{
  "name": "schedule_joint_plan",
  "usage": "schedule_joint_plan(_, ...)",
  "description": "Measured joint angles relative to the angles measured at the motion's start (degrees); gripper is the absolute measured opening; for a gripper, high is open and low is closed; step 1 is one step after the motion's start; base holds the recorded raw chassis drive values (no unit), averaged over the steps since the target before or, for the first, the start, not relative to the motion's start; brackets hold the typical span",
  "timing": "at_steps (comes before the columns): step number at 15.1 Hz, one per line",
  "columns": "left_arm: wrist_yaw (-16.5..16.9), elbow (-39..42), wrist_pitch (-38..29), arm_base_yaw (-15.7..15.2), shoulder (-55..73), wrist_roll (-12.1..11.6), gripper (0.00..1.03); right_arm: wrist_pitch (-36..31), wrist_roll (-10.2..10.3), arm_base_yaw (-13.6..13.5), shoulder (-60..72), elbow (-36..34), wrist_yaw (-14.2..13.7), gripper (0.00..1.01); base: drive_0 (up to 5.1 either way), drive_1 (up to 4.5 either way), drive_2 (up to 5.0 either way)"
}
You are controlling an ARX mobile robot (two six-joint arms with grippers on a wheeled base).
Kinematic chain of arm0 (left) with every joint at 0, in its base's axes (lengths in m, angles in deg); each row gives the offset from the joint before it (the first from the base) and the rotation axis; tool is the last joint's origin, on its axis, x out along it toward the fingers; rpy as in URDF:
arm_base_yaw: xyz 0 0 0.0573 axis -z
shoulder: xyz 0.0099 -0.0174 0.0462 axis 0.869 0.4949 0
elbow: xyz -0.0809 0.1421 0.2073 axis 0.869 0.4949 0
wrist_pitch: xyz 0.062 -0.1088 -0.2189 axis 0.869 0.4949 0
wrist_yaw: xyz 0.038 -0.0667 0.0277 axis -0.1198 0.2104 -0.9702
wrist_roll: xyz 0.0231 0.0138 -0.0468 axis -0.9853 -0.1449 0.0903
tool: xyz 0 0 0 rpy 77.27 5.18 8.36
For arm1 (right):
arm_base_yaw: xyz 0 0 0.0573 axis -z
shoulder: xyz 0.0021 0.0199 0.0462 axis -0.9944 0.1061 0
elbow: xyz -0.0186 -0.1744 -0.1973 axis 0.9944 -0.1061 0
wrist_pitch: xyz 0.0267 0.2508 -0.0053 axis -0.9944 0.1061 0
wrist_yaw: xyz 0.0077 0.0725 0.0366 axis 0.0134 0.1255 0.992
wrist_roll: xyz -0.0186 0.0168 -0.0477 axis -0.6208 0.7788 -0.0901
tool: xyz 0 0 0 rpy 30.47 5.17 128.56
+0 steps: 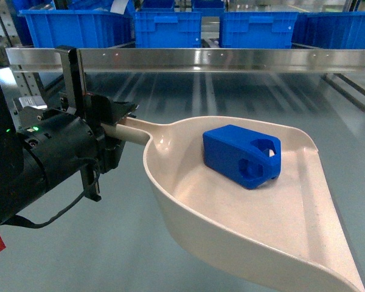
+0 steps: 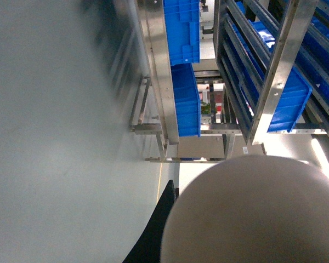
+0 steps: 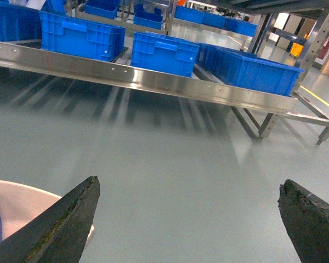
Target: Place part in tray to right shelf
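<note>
Clamped on the handle of the tray [image 1: 274, 243], the left gripper [image 1: 112, 137] carries it in the air short of the right shelf [image 1: 201, 59]. Inside the tray sits the part [image 1: 242, 155], near the handle end. The right gripper [image 3: 189, 219] hangs spread wide and empty beside the tray. Loading looks done; what remains, I judge, is carrying the tray to the shelf, among its blue crates [image 1: 167, 27].

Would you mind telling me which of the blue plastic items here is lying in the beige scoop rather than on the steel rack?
The small bright blue plastic block with round holes; it alone lies in the beige dustpan-shaped scoop, while the large blue crates sit behind the stainless-steel rack rail.
</note>
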Motion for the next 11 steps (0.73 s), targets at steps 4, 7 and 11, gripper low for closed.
schedule_joint_plan(4, -0.1, 0.0, -0.1, 0.0, 0.0, 0.0, 0.12, 0.1, 0.0, 0.0, 0.0, 0.0, 0.0, 0.98, 0.3, 4.07, -3.6)
schedule_joint_plan(7, -0.2, 0.0, 0.0, -0.1, 0.0, 0.0, 0.12, 0.0, 0.0, 0.0, 0.0, 0.0, 0.0, 0.98, 0.1, 3.97, -3.7)
schedule_joint_plan(11, -0.2, 0.0, 0.0, -0.2, 0.0, 0.0, 0.12, 0.0, 0.0, 0.0, 0.0, 0.0, 0.0, 0.98, 0.7, 3.59, -4.1)
